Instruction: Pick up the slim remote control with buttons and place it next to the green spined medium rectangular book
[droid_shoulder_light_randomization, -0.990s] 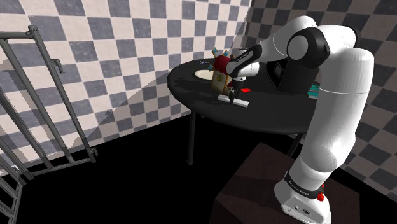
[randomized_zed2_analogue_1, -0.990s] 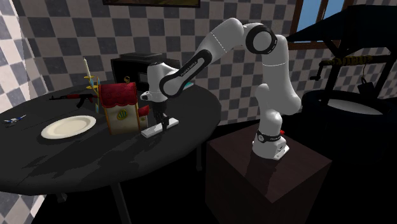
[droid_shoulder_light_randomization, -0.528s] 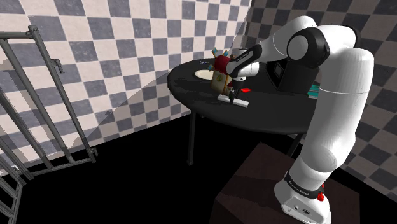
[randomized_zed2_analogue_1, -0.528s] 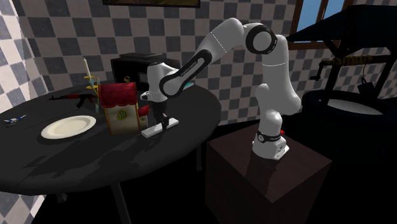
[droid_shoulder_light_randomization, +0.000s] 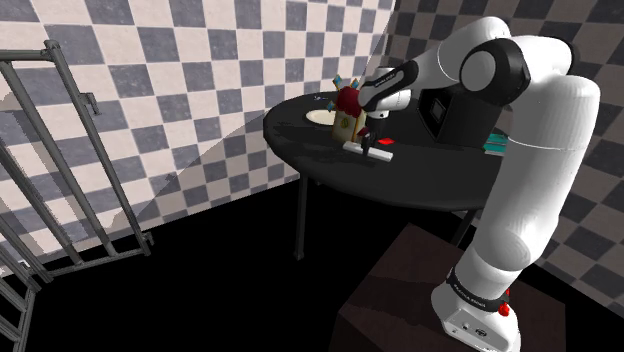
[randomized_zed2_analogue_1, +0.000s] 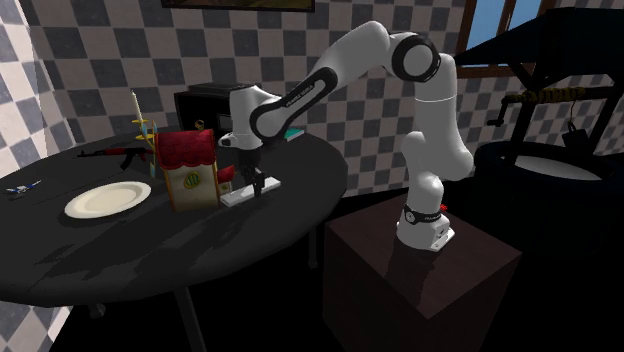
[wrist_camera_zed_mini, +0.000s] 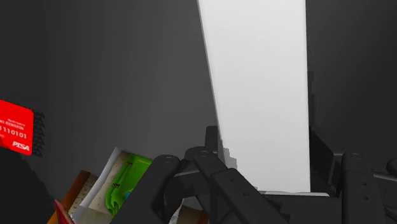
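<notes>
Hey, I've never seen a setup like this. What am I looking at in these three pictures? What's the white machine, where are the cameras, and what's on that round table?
This is a computer-drawn scene, not a photograph. The white jointed arm is a robot bolted to a dark box stand. Two pictures look at it from outside, one from beside the stand and one from elsewhere in the room. The third comes from a camera on the robot's hand, looking along its black two-finger gripper.

The gripper is shut on a slim, flat white remote control, clasped between its fingers over the round black table. Close by stands a tan model house with a red top and a green emblem. A round white plate and a small red card also lie on the table.
</notes>
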